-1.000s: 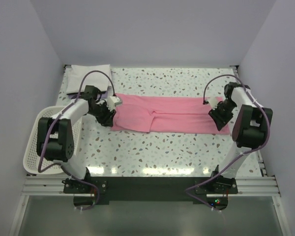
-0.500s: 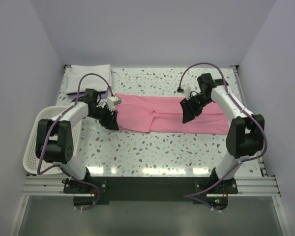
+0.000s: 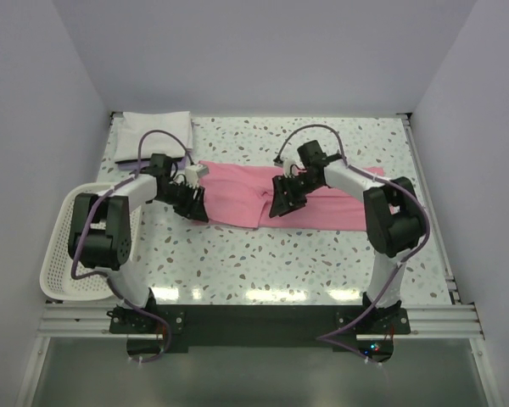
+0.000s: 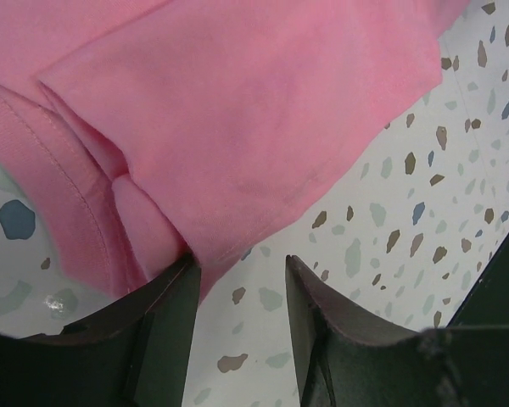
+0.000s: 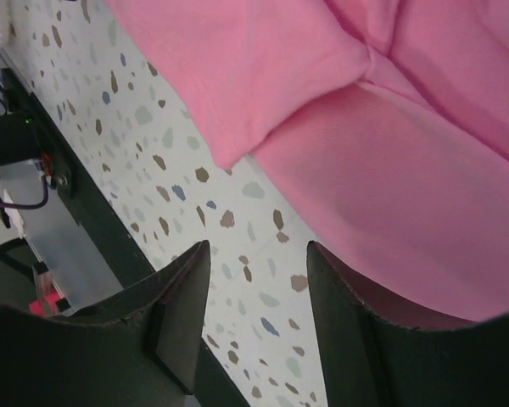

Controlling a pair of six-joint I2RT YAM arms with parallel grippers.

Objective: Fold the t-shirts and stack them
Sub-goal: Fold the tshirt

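You are lining up the next fold of the pink t-shirt (image 3: pixel 233 197), which is lying as a long strip from left to right across the middle of the table (image 3: pixel 322 254). The white t-shirt (image 3: pixel 153 131) is sitting folded at the far left corner. You seem to be preparing to pinch the near hem at two spots. To do it well, be sliding one finger under every layer at the edge, not just the top one, and be lifting both arms evenly so the strip is not twisting.

The left gripper (image 4: pixel 239 263) is standing partly spread at the strip's left end. One finger appears to be touching the rolled pink edge, and bare table is showing in the gap. The right gripper (image 5: pixel 259 248) is likewise partly spread by the strip's middle, hovering over bare table just near of the hem and pinching nothing.
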